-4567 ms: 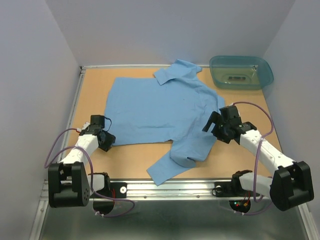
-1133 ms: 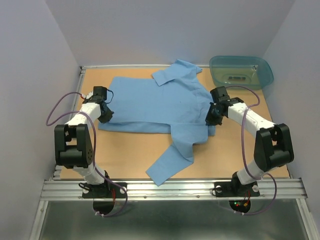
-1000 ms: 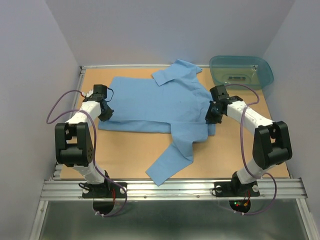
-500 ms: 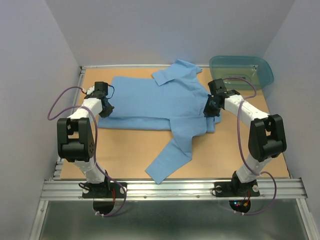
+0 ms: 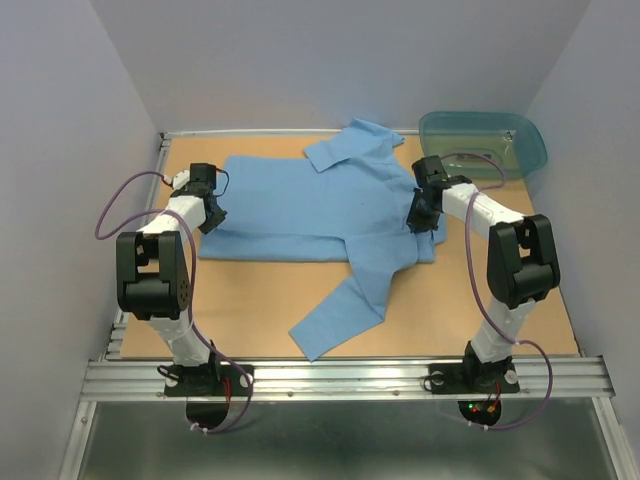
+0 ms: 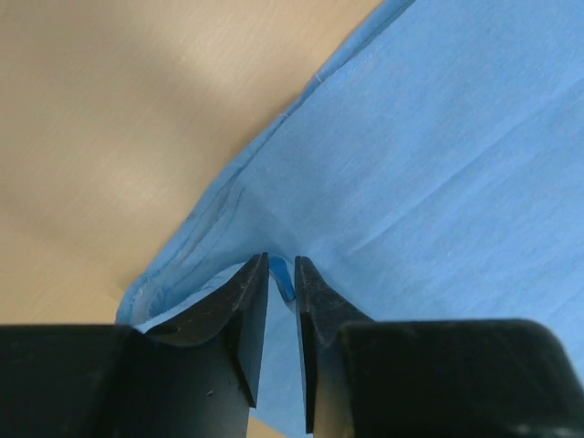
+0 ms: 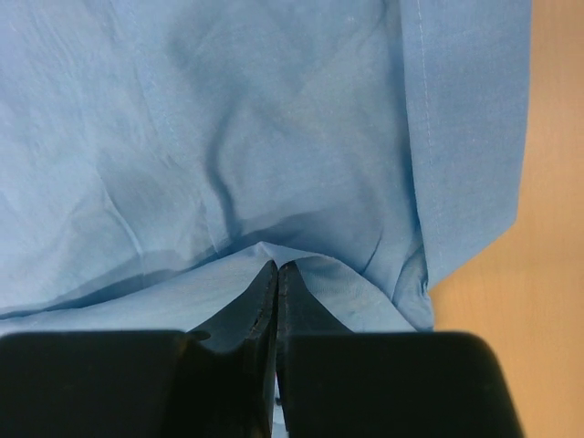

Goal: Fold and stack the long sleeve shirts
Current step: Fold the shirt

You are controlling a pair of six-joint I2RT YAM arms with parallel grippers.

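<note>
A translucent teal plastic tub (image 5: 484, 143) sits at the far right corner of the wooden table (image 5: 440, 310).

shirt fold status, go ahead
Left gripper fingers slightly parted around shirt edge. Right gripper shut, pinching fabric. Lower half folded up, one sleeve trailing. Teal tub clear.

We see one light blue long sleeve shirt (image 5: 310, 215) lying flat on the far half of the tabletop, its body folded over into a wide band running left to right, with the collar (image 5: 352, 145) pointing toward the right side. One long sleeve (image 5: 345, 300) trails from the right part of the body diagonally toward the near edge, ending loose near the table's middle. Up close the thin, plain cotton shows soft creases, a doubled hem at the left corner (image 6: 196, 251) and a stitched seam along the right edge (image 7: 424, 182).
</note>
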